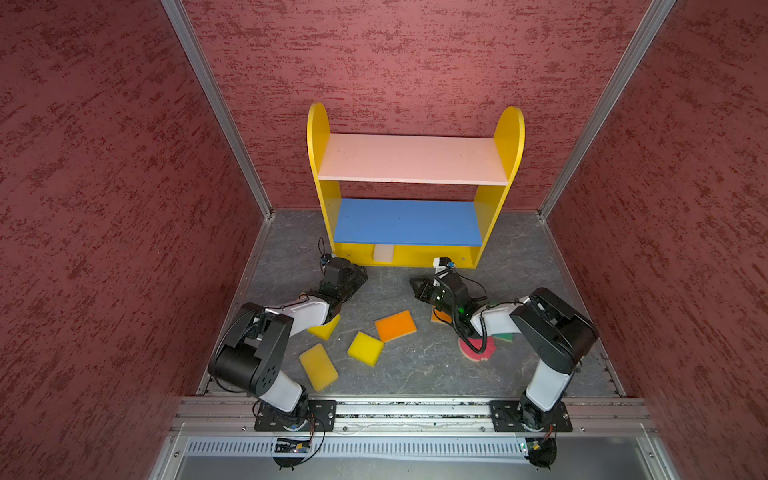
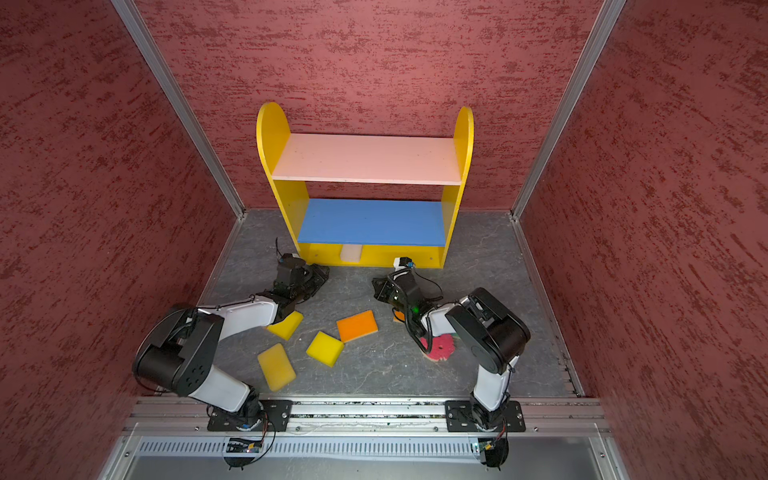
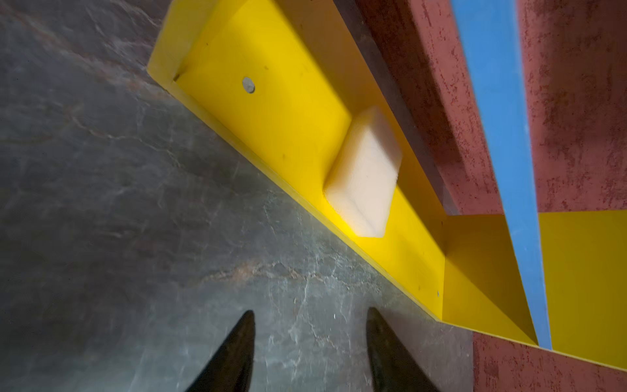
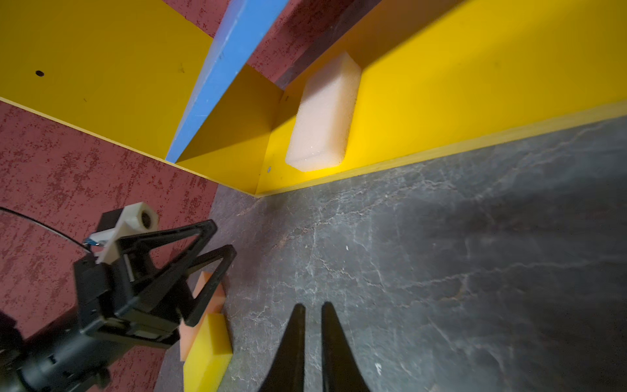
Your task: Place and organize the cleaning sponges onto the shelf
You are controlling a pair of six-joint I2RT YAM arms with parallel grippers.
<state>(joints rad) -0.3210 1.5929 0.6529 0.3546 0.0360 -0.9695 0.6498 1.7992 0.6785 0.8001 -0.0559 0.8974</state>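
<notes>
Cream sponge (image 1: 383, 253) rests on the shelf's (image 1: 415, 252) bottom board, centre frame, as tasked; left fingers (image 3: 234, 356) wide, right fingers (image 4: 291, 346) narrow, both empty.

Mottled red walls (image 1: 415, 62) enclose three sides, joined by aluminium corner posts (image 1: 216, 108). The worktop (image 1: 415, 374) is grey and marble-veined; a metal rail (image 1: 415, 409) edges its near side.
</notes>
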